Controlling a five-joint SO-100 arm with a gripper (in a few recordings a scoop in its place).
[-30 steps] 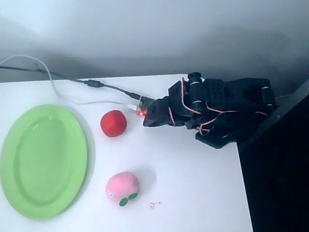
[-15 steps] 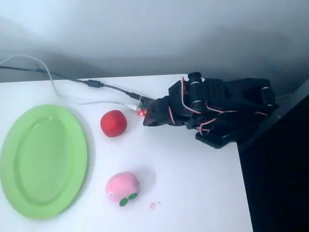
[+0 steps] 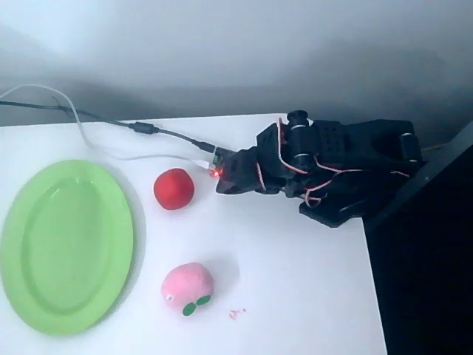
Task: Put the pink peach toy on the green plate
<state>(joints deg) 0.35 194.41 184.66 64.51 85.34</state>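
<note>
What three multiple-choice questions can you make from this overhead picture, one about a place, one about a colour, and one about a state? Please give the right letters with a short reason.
1. Where does the pink peach toy lie?
A. on the green plate
B. on the table, right of the plate
C. in the tool

2. What colour is the smooth ball near the arm?
A. red
B. blue
C. yellow

3. What is the state of the green plate?
A. it holds both toys
B. it holds the ball
C. it holds nothing

Answers:
1 B, the peach rests on the white table beside the plate's right rim.
2 A, the ball is plainly red.
3 C, its whole green surface shows bare.
</note>
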